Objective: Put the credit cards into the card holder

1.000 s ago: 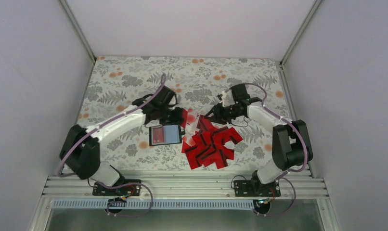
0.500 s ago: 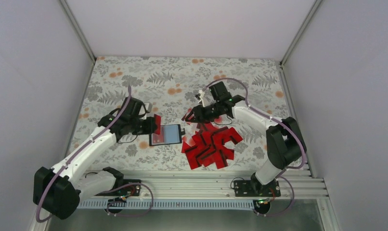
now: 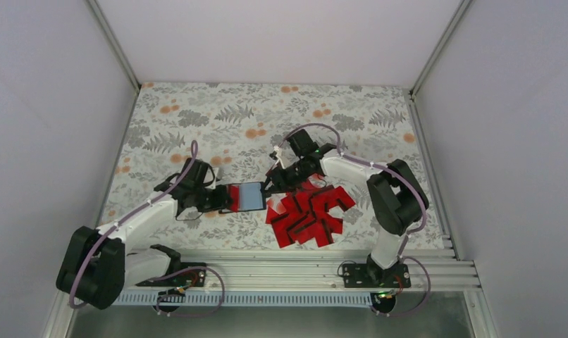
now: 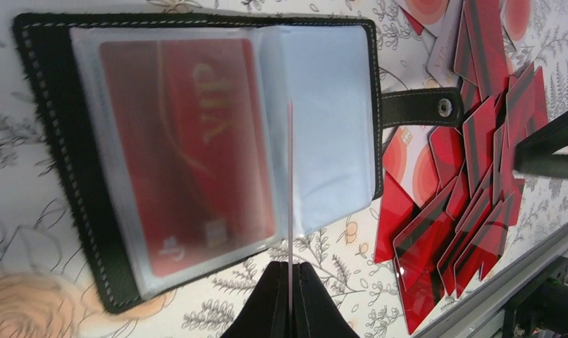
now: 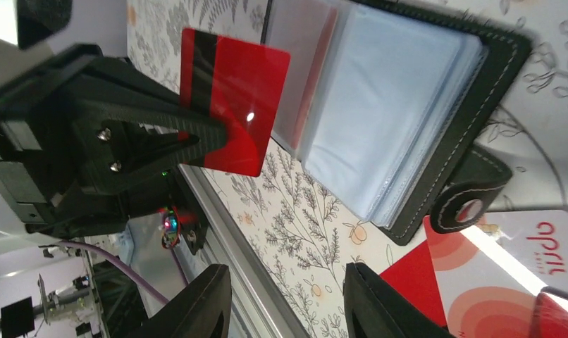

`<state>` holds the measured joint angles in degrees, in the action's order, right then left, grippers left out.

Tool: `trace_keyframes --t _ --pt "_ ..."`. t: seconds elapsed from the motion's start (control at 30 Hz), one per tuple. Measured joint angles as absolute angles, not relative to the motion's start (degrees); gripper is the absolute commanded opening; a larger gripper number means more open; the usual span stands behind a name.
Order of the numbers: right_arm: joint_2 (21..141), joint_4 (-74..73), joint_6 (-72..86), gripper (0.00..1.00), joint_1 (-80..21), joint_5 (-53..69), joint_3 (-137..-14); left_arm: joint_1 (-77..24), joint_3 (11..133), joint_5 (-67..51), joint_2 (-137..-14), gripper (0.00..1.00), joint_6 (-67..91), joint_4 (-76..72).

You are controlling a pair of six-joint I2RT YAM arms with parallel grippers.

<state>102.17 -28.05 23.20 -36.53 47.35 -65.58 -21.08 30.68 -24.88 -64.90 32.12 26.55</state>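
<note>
Right now the left gripper (image 4: 289, 269) is clamped on a single credit card (image 5: 233, 98), its two fingers pressed together on the card's lower edge. The card stands upright on its edge, red with a black stripe along one side. In the left wrist view it shows only as a thin line, directly over the open card holder (image 4: 47, 148). I cannot tell whether its far edge touches the plastic sleeves or hovers just above them.

The card holder lies opened flat on the floral cloth (image 3: 196, 120), black with pale stitching round the rim, between the two grippers. Its clear sleeves are fanned out, and the left-hand sleeve holds a red VIP card (image 4: 189, 148). A black strap (image 4: 416, 107) with a metal snap sticks out from the side of the holder that faces the pile of credit cards (image 3: 309, 215).

That pile lies just beside the holder, on the robot's right, a loose overlapping heap of red cards with black stripes. At the edge nearest the holder a white card (image 5: 510, 257) printed with red circles lies face up, next to the strap.

The right gripper (image 5: 287, 271) hangs low over the cloth at the strap side of the holder, its fingers standing apart with nothing between them. From above, both arms reach inward, their grippers facing each other across the holder.
</note>
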Motion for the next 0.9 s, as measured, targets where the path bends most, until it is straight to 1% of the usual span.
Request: trace_keyframes --t 0.27,0.9 --pt "105.0 -28.2 22.9 0.40 -39.4 46.9 -65.7 -21.0 30.7 -27.6 -68.9 0.02 31.0 21.3" --pt "109.1 -28.1 22.4 0.38 -40.1 46.7 -65.5 -21.0 30.7 -28.6 -74.1 0.02 30.4 20.3"
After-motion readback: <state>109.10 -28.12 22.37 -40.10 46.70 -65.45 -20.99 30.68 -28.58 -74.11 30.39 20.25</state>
